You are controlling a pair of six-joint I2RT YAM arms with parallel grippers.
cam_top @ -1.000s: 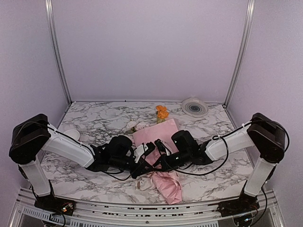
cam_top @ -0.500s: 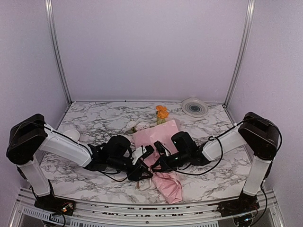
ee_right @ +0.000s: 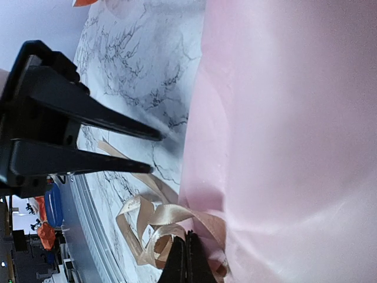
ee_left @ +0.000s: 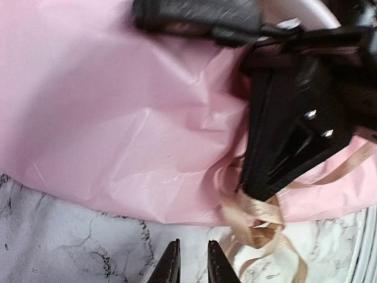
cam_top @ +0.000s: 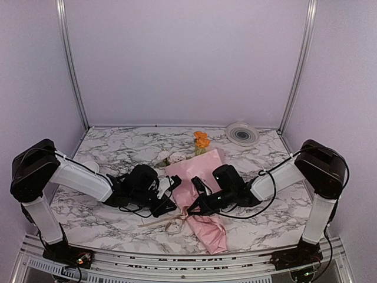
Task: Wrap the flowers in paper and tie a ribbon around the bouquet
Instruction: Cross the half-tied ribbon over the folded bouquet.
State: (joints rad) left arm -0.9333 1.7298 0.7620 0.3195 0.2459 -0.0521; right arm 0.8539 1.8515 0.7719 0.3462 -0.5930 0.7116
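beige thin floppy ribbon (ee_left: 259, 218) looks slippery; my right gripper (ee_right: 185, 256) pinches its loops, my left gripper (ee_left: 191, 268) stands parted, empty; i'd grab the strand just right of its jaws.

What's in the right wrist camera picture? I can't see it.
The right end effector is shut on a tan ribbon at the bottom, beside pink paper filling the right side. The open left end effector points in over the table.
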